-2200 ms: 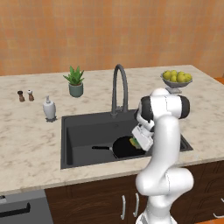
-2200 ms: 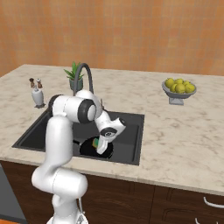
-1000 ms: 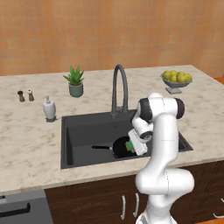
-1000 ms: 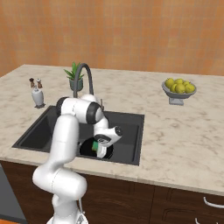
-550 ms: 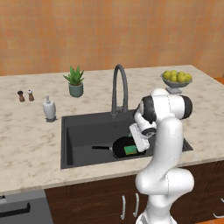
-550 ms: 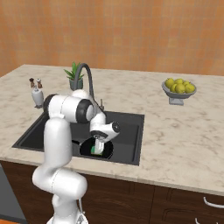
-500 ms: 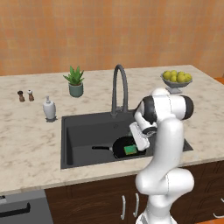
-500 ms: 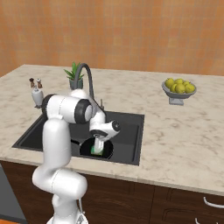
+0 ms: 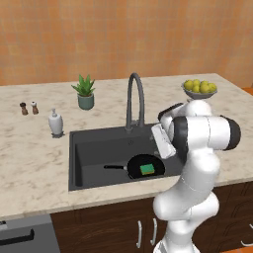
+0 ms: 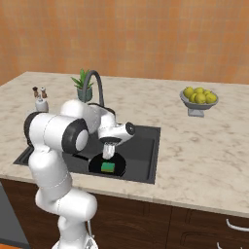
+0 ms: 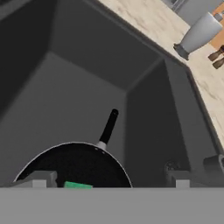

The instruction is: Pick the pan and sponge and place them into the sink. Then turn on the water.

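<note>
I saw the pan [image 9: 145, 166] lying in the sink [image 9: 89, 148], near its front right corner, with the sponge [image 9: 147, 170] resting inside the pan. The gripper [image 10: 109, 151] hung above them with its jaws wide apart and nothing between them. I judged the sponge light and soft, easy to squeeze at its long sides; the pan looked stiff and heavier, best taken at the rim or the thin handle [image 11: 108, 127]. What remained was the faucet [image 9: 135, 101], rigid, standing at the back edge of the sink. The hand view showed the handle pointing toward a far corner of the basin, while the base views showed the faucet with no water running.
</note>
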### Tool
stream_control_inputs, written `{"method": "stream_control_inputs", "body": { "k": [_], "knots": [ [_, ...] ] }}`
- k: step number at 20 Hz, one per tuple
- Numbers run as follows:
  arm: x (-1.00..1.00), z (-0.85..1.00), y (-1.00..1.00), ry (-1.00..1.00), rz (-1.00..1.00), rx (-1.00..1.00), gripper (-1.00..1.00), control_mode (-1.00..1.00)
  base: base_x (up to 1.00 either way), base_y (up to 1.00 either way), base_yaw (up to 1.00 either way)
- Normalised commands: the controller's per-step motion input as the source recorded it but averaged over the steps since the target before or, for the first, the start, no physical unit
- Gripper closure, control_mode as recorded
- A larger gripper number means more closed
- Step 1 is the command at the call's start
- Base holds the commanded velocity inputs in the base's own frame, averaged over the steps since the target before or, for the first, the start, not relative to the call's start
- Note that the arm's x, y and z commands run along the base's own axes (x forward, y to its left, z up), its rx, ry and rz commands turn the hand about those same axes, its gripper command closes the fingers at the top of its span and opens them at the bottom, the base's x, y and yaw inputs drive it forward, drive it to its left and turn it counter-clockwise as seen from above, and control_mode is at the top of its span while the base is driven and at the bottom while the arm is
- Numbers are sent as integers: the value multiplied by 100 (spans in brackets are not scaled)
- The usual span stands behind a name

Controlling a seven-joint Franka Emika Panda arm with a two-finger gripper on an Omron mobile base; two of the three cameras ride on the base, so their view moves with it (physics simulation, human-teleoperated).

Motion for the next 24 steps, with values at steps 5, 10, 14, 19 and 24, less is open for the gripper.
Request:
{"method": "stream_control_inputs", "body": {
  "k": [5, 10, 14, 19, 24],
  "knots": [
    [-63, 58, -19, -24, 0, 12, -100, -100, 0, 0, 0],
    [-22, 60, -24, -7, 0, 23, -100, -100, 0, 0, 0],
    [-10, 53, -24, 0, 2, 32, -100, -100, 0, 0, 0],
    [-1, 41, -3, 8, 0, 20, -100, -100, 0, 0, 0],
    [0, 11, -3, 12, -3, 11, -100, -100, 0, 0, 0]
  ]
}}
